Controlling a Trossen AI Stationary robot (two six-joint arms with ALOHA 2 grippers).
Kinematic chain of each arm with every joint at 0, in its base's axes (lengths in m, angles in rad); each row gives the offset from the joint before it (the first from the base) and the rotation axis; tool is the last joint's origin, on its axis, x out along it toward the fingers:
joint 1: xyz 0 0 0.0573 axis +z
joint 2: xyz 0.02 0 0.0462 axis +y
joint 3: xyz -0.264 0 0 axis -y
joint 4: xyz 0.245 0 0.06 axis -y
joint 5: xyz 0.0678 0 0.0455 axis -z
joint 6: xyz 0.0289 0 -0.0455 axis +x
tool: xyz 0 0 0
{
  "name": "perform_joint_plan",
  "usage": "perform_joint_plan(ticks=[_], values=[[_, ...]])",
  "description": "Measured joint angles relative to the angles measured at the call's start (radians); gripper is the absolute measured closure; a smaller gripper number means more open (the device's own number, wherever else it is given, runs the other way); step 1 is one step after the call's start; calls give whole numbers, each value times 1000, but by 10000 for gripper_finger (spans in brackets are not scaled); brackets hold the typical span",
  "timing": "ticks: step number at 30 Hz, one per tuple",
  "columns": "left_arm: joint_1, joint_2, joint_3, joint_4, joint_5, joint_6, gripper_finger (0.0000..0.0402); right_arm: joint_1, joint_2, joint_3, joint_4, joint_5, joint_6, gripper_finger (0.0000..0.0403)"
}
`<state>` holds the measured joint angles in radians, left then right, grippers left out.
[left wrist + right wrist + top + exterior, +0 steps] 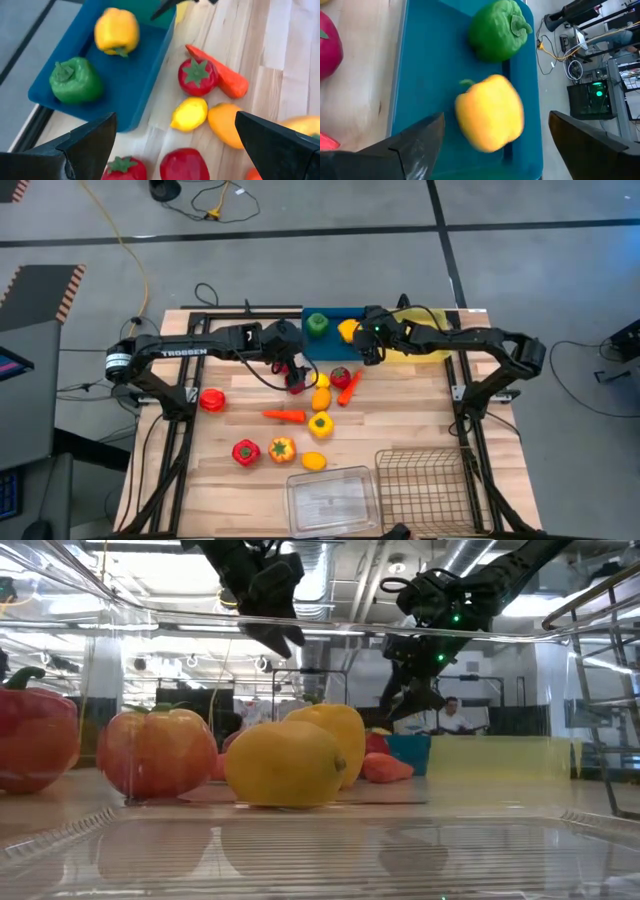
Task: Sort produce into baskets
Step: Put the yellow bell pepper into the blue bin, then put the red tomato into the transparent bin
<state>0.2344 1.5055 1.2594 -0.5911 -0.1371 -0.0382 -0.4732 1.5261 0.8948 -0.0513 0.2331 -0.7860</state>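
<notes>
Both jaws gape empty: right gripper (pixel 372 348) over the blue tray (pixel 330 345) holding a yellow pepper (pixel 490 112) and green pepper (pixel 499 29); left gripper (pixel 294 370) beside that tray, above a strawberry (pixel 198 76).

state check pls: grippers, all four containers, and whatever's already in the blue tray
left gripper: open, empty, above produce beside blue tray
right gripper: open, empty, over blue tray
blue tray: holds two peppers
green pepper: in blue tray
yellow pepper: in blue tray, blurred in right wrist view
yellow tray: contents can't tell
clear bin: empty
wire basket: empty
</notes>
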Motion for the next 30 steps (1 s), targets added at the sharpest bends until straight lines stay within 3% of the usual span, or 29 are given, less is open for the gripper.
perform_joint_plan(ticks=[15, 30], values=[[-52, 149, 0, -88, 23, 6, 10, 0, 0, 0, 2, 6, 0, 15], [-56, 277, 0, -140, -33, -7, 10, 0, 0, 0, 0, 6, 0, 14]])
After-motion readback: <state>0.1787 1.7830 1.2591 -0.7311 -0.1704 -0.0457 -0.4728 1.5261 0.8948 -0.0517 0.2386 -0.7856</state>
